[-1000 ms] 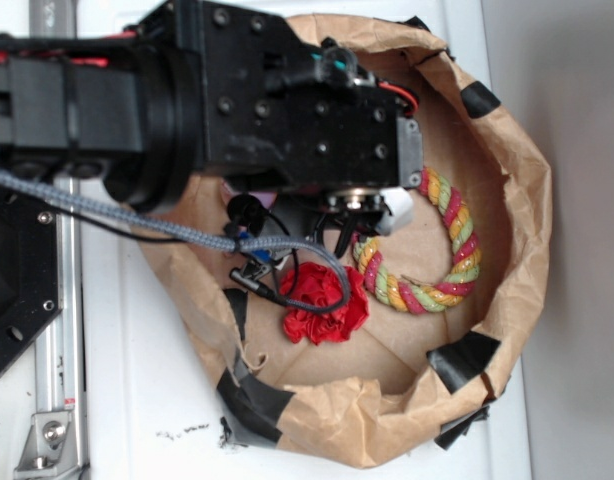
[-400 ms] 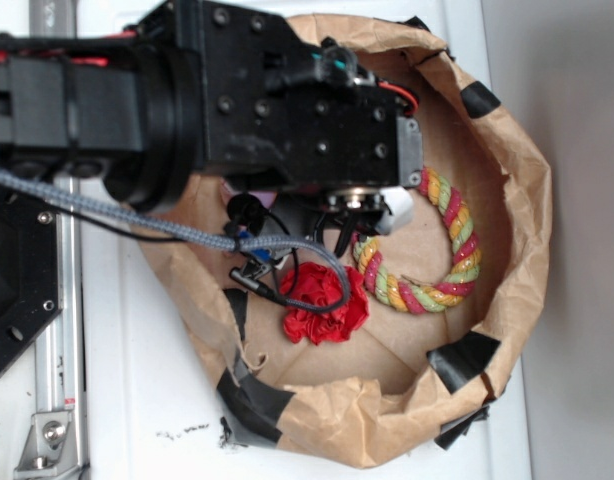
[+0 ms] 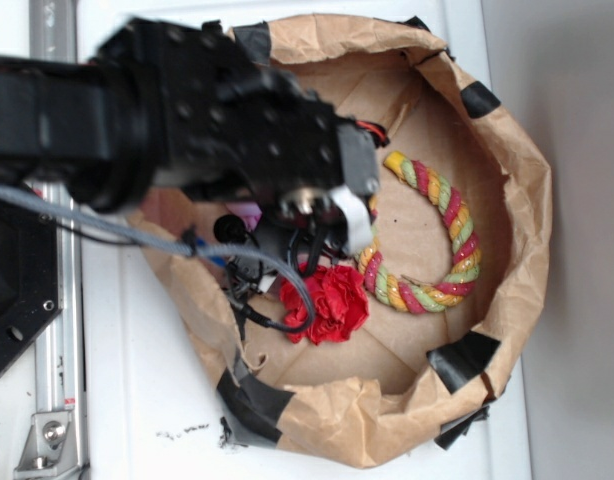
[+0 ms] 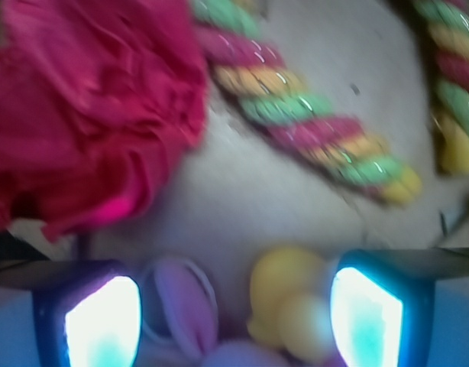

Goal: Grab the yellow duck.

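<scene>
You will find no legible text, label, brand, number or sign in either view. The paper bag (image 3: 507, 200) and its black tape patches (image 3: 465, 358) carry no print. The arm housing (image 3: 237, 130) shows only screw heads, blurred. The small dark marks on the counter (image 3: 182, 433) near the bag's lower edge are too small to read as characters. The wrist view is blurred throughout; nothing on the rope (image 4: 311, 122) or the red cloth (image 4: 89, 107) reads as lettering.
</scene>
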Robot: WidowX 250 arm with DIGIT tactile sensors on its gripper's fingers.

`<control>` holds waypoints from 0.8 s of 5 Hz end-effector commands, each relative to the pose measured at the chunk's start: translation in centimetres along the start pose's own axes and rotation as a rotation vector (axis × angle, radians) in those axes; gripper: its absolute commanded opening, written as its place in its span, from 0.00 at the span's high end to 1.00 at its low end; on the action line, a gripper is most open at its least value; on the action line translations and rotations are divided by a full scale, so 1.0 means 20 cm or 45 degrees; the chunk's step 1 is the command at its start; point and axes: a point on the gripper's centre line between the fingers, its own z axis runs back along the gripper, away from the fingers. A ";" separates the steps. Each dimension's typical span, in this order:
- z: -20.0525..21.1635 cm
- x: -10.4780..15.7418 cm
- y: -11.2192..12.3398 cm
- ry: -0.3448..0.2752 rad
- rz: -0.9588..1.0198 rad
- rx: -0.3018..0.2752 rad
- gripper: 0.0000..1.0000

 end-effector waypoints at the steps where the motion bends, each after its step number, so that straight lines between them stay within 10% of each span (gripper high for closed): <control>1: -0.01 0.05 0.00 -0.006 -0.024 0.021 0.00; 4: -0.07 -0.01 0.24 0.090 0.109 0.094 0.00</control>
